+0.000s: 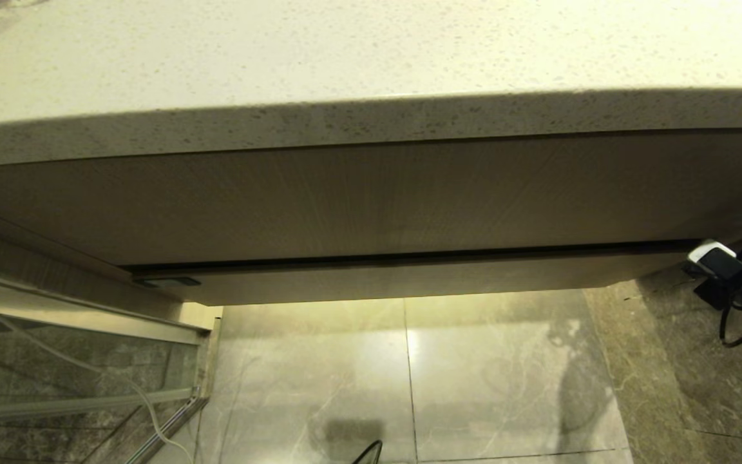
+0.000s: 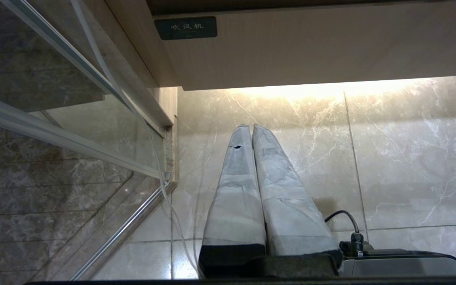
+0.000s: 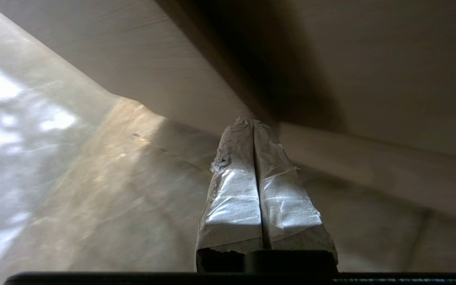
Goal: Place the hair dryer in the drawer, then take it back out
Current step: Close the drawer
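The right gripper (image 3: 253, 120) is clenched with nothing between its taped fingers (image 3: 234, 190), and its tips sit right at the dark gap beneath the taller wood-grain front panel (image 1: 371, 200), at the right end of the drawer (image 1: 409, 278). The head view shows only the arm's black wrist hardware there, just off the drawer's right corner, while the right wrist view shows the pressed-together fingertips against the shadowed seam; whether they actually touch the wood cannot be told. The left gripper (image 2: 251, 127) hangs low over the marble floor (image 1: 506, 374), its fingers likewise shut and empty, a thing the head view does not show at all. The left wrist view also reveals a small dark label (image 2: 185, 27) with pale characters on the drawer front's left end, which in the head view is only a dark smudge. The drawer is pushed in, its narrow front nearly flush under the panel, so its inside is hidden. The hair dryer appears in no view. A speckled countertop (image 1: 345, 58) overhangs the cabinet, and a glass partition (image 1: 55, 361) stands to the left.
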Controlling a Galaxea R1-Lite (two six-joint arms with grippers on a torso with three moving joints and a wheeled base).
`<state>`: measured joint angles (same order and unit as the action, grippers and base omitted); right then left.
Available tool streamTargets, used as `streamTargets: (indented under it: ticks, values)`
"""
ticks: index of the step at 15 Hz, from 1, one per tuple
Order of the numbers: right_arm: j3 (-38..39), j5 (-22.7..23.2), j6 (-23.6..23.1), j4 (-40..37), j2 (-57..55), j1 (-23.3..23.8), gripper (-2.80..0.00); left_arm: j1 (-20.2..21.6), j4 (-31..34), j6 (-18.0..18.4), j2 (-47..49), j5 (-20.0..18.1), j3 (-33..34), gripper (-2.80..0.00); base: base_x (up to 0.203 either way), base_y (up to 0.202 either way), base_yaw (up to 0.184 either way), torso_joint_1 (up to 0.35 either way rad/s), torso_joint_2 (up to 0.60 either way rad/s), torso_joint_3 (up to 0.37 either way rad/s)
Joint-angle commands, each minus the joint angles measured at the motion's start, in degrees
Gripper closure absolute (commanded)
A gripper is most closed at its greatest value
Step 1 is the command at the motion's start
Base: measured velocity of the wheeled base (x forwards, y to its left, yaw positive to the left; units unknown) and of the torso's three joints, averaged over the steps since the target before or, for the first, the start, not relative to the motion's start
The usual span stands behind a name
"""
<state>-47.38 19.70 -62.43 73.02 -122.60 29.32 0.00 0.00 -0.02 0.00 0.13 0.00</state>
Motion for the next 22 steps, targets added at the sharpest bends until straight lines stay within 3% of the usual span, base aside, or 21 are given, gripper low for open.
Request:
streamTargets:
  ticks: [1, 12, 16, 19, 22]
  values:
    - [0.21, 0.08, -1.78, -0.58, 2.93, 0.22, 0.00, 0.00, 0.00, -0.01, 0.00, 0.04, 0.00, 0.00, 0.000, 0.000, 0.000, 0.000, 0.00, 0.000]
    - [9.91, -0.20, -5.54, -18.45, 19.96, 0.43, 0.00, 0.00, 0.00, -0.06, 0.00, 0.04, 0.00, 0.00, 0.000, 0.000, 0.000, 0.000, 0.00, 0.000]
    - [15.13, -3.06, -2.72, -33.38, 33.53, 0.17, 0.00, 0.00, 0.00, -0.06, 0.00, 0.04, 0.00, 0.00, 0.000, 0.000, 0.000, 0.000, 0.00, 0.000]
    - [18.76, -5.12, 0.79, -37.56, 39.04, -0.52, 0.00, 0.00, 0.00, -0.02, 0.00, 0.04, 0.00, 0.00, 0.000, 0.000, 0.000, 0.000, 0.00, 0.000]
    - [23.44, -5.43, 4.23, -40.76, 47.93, -4.15, 0.00, 0.00, 0.00, 0.02, 0.00, 0.04, 0.00, 0.00, 0.000, 0.000, 0.000, 0.000, 0.00, 0.000]
